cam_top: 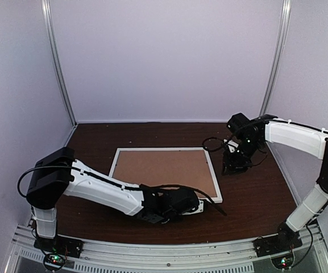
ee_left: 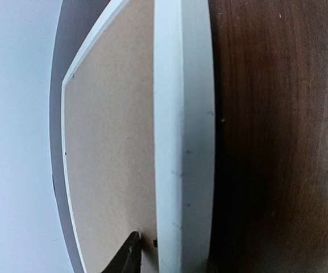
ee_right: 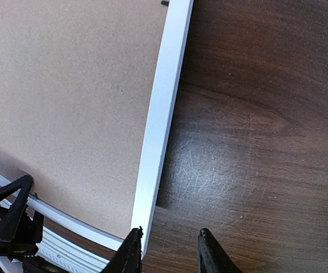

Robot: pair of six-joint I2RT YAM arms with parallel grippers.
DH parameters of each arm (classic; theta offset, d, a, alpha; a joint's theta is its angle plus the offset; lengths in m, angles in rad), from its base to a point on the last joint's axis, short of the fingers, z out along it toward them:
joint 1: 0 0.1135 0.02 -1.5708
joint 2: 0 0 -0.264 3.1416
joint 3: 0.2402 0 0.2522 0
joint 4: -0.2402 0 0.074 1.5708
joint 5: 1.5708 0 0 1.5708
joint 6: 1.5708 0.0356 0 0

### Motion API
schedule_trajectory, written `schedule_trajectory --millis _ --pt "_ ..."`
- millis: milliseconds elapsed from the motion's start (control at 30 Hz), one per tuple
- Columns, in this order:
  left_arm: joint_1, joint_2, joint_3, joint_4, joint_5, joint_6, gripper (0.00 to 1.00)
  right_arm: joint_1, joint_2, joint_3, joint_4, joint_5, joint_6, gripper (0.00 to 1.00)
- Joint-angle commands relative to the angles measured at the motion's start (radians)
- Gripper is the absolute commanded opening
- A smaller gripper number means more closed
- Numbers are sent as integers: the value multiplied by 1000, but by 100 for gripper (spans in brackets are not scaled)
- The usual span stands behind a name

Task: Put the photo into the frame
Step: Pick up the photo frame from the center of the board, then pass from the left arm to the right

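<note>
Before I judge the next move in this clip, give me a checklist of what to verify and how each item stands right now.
1. The photo in sight: not ok; no view shows it.
2. The frame lying back up, brown board showing: ok.
3. The right claw open and empty, beside the frame's white edge: ok.
4. The left claw gripping the frame: ok; its camera shows the white edge between its fingers.
5. The two claws apart from each other: ok; they are at different edges of the frame.
</note>
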Motion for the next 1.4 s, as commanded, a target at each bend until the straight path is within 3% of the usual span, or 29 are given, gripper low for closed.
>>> schedule_trajectory --millis 0,300,567,700,1000,1367 --pt "10 -108 41 -63 -38 1 18 -16 -64 69 -55 19 -35 34" --pt "14 -223 116 -163 -94 69 13 -45 -117 142 -83 31 -64 35" --pt "39 -243 231 -272 -110 120 0 -55 -127 169 -50 11 -58 35" --pt "64 -260 302 -345 -95 131 0 -67 -134 191 -45 9 -62 35" --pt "162 -378 423 -433 60 76 0 -130 -175 216 -4 -19 -67 37" --pt "350 -465 601 -581 363 -84 0 -143 -218 225 99 -97 -119 55"
